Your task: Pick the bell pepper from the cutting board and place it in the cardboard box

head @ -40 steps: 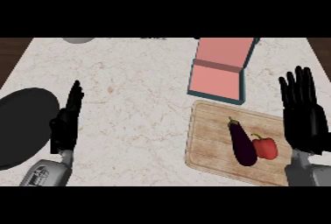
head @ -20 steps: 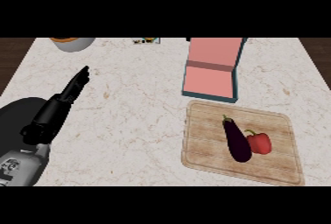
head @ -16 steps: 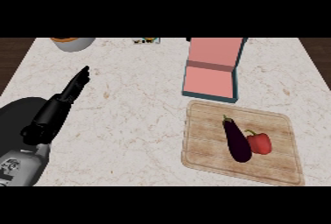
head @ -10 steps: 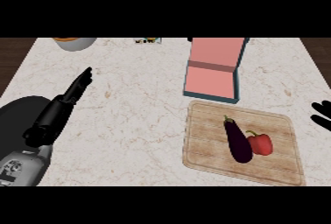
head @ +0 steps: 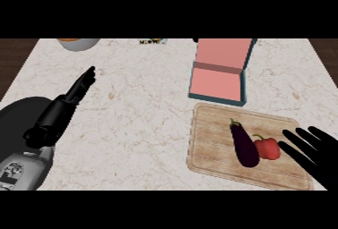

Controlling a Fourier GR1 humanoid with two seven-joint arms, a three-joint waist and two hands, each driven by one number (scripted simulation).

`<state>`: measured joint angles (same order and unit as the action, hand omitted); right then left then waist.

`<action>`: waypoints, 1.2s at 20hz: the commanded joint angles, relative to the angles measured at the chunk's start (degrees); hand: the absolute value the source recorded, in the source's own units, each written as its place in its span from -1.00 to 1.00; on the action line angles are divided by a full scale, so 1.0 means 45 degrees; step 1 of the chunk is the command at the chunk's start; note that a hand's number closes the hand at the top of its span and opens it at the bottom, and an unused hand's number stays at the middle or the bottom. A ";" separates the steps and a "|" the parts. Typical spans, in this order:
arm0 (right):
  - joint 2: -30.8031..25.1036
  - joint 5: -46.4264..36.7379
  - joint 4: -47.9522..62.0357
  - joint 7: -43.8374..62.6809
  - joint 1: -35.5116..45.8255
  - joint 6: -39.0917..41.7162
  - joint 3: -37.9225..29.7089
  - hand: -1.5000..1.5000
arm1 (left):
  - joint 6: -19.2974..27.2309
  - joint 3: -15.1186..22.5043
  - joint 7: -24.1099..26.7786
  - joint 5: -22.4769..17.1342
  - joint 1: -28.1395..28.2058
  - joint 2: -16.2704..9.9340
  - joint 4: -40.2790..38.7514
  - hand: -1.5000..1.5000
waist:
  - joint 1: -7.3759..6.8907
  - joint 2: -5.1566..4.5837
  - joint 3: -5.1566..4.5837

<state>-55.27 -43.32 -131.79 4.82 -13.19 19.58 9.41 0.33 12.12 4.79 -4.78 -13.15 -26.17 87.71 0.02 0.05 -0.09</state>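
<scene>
**Head view: right hand open beside the pepper, nothing held**

You see the right hand point(head: 315, 157) coming in at the lower right, over the right end of the cutting board point(head: 214, 127). Its fingers point(head: 295, 143) are straight and spread, pointing up and to the left. They hold nothing.

The bell pepper point(head: 267, 148) lies on the board just left of those fingertips. You can't tell whether the nearest fingertip touches it. It is red with a green stem, and it sits against the right side of the eggplant point(head: 243, 145). The eggplant lies on the board, stem toward the far edge, one step farther left of the fingers.

The cardboard box point(head: 221, 71) sits beyond the board's far edge, up and left of the right fingertips, well apart from them. Its lid stands open and the inside shows pink.

Your left hand point(head: 82, 83) shows at the left, seen edge-on, fingers straight and together, pointing up toward the far side of the counter point(head: 138, 112). It holds nothing. Left of and below its forearm lies a dark plate point(head: 20, 114). A bowl point(head: 77, 43) sits at the far edge beyond those fingertips.
</scene>
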 commanded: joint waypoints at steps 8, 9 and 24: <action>0.3171 -0.2758 0.0639 0.3321 0.2048 0.2594 0.3856 -1.00 | -0.0897 -0.0698 0.0024 0.0438 -0.0053 0.0351 -0.0103 0.00 | -0.0068 -0.0021 0.0014; 0.3337 -0.3677 -0.0377 0.4068 0.1027 0.2314 0.4537 -1.00 | -0.0616 -0.0700 0.0132 0.0544 0.0422 0.0466 0.0176 0.00 | -0.0002 0.0007 0.0015; 0.4342 -0.6326 0.3573 0.1776 0.1352 0.0266 0.3402 -1.00 | -0.1879 -0.1955 0.0243 0.1172 -0.0451 0.1178 -0.1017 0.00 | 0.0079 -0.0009 0.0021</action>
<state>-35.27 -68.24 -117.76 14.03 -4.32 24.02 25.30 -6.55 5.29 5.52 0.48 -13.32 -20.95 85.63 0.10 0.00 0.00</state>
